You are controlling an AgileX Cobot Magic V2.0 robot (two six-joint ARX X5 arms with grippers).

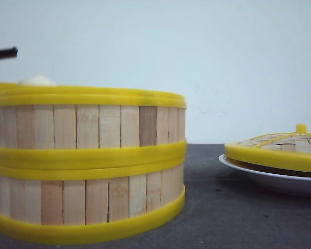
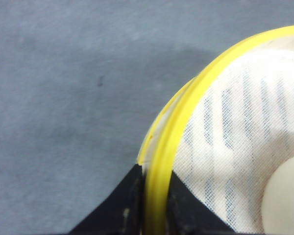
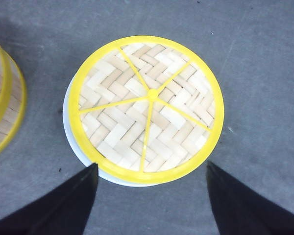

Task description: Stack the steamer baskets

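Observation:
Two steamer baskets (image 1: 88, 166) stand stacked at the left of the front view, the upper one (image 1: 88, 124) square on the lower. The stack's side also shows in the right wrist view as slatted baskets (image 3: 2, 98). Behind the stack, level with its top, a third basket's yellow rim (image 1: 0, 87) shows, with a white bun (image 1: 37, 80) in it. My left gripper (image 2: 154, 205) is shut on that basket's rim (image 2: 181, 122), one finger inside on the white liner cloth (image 2: 235, 122) and one outside. My right gripper (image 3: 152, 164) hangs open over the lid, holding nothing.
A domed woven lid (image 3: 147, 105) with a yellow rim and knob (image 1: 300, 128) rests on a white plate (image 1: 269, 179) at the right. The dark grey table (image 1: 223, 218) lies between plate and stack. A pale wall stands behind.

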